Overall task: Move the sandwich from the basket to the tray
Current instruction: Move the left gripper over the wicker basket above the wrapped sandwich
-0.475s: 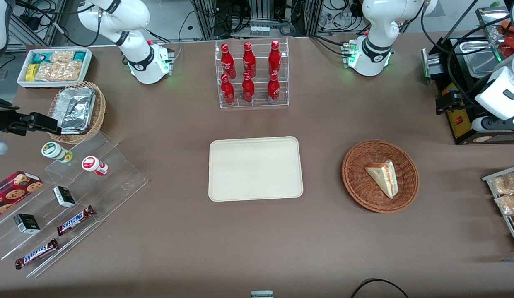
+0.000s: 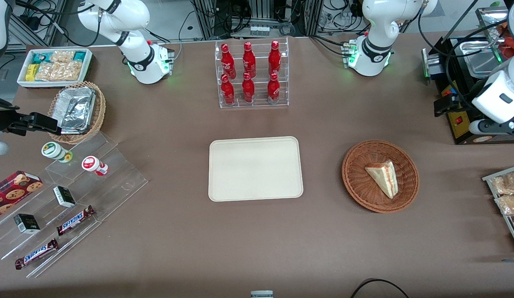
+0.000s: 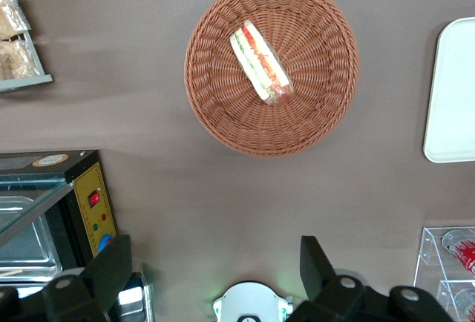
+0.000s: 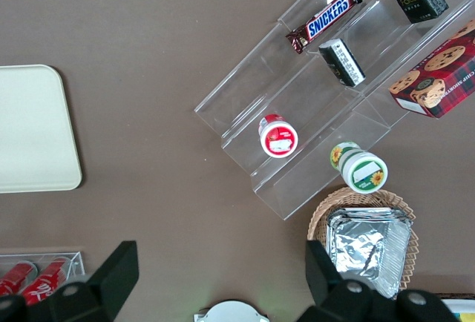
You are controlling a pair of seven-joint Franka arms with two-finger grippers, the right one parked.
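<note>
The sandwich [image 2: 383, 178], a pale bread wedge with red, yellow and green filling, lies flat in the round reddish-brown basket [image 2: 356, 182]. The left wrist view looks down on the sandwich [image 3: 260, 62] in the basket [image 3: 215, 114]. The cream tray [image 2: 255, 169] sits mid-table beside the basket, toward the parked arm, with nothing on it; its edge [image 3: 453, 92] shows in the wrist view. My left gripper [image 2: 445, 103] hangs high over the table's working-arm end, farther from the front camera than the basket. The gripper [image 3: 214, 266] is open, and its fingers [image 3: 111, 270] hold nothing.
A black machine with a steel pan [image 2: 459, 82] stands under the gripper. A wire rack of snack bags [image 2: 505, 194] lies at the table's edge near the basket. A clear rack of red bottles [image 2: 252, 74] stands farther back than the tray. Acrylic steps [image 2: 74, 194] are at the parked arm's end.
The left arm's wrist and gripper have shifted slightly over the black machine. The sandwich, basket and tray have not moved.
</note>
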